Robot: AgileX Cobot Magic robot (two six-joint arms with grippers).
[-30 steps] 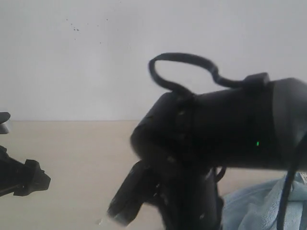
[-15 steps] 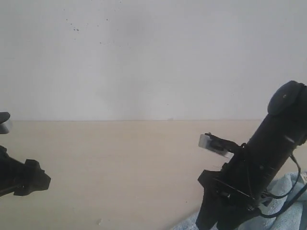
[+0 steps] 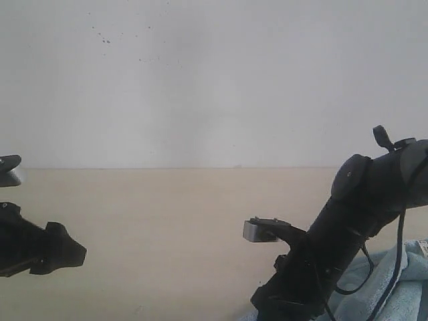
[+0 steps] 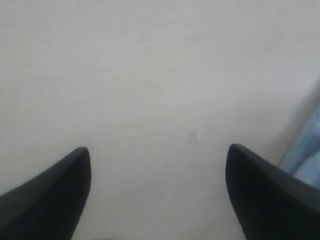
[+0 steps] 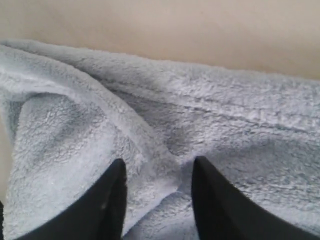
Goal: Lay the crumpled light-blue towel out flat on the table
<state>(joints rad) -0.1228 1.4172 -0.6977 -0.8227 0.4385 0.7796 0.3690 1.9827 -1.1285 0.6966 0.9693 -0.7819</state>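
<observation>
Pale-blue towel [image 5: 165,115], fluffy terry, crumpled in soft ridges.
My right gripper [image 5: 159,161] straddles one fold, grip unclear; left gripper [image 4: 158,148] wide over smooth beige table [image 4: 150,75].

Towel [image 3: 414,281] on table [image 3: 167,227], far right side.

Plain white wall [image 3: 214,80] fills the upper part of the exterior view. A scatter of small dark specks [image 3: 105,40] marks its upper left area.

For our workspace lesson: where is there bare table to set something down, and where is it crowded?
Free: table between left gripper and right arm, back to the wall. Crowded: bunched towel under the right gripper.
</observation>
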